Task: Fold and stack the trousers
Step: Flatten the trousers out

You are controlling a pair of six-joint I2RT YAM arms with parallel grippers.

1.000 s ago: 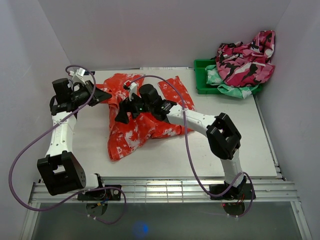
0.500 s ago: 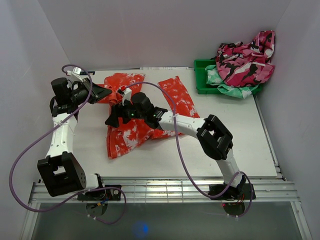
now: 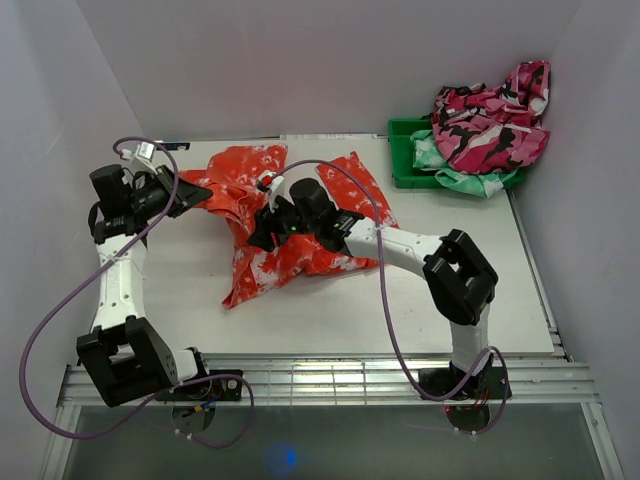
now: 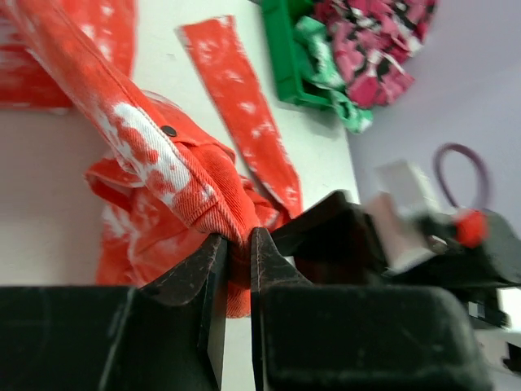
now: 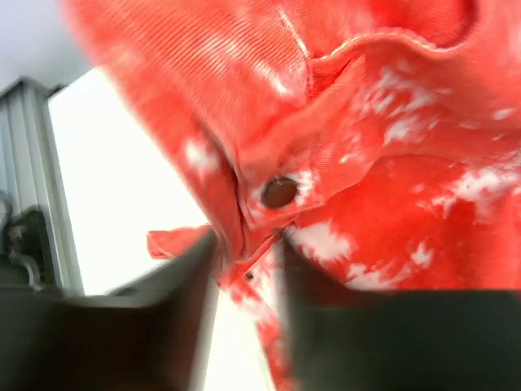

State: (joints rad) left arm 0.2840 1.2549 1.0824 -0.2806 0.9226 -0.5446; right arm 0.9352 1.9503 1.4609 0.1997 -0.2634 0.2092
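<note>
The red-orange, white-speckled trousers point(image 3: 272, 268) lie crumpled across the middle of the table point(image 3: 180, 290), one leg spread toward the back. My left gripper point(image 3: 204, 190) is shut on their left edge; the left wrist view shows a thick fold of the trousers point(image 4: 155, 163) pinched between the left gripper point(image 4: 236, 244) jaws. My right gripper point(image 3: 260, 230) sits on the bunched middle. In the blurred right wrist view the right gripper point(image 5: 248, 248) is half open at the waistband of the trousers point(image 5: 407, 187), just below a dark button point(image 5: 279, 192).
A green bin point(image 3: 404, 150) stands at the back right, with a pink, black and white camouflage garment point(image 3: 490, 125) piled over a mint-green one point(image 3: 470, 182). Walls close in on the left, back and right. A metal rail point(image 3: 320, 375) runs along the near edge.
The right gripper was open and has half closed at the waistband. The left gripper has pulled its edge of the cloth slightly further left, and the trousers lie about where they were.
</note>
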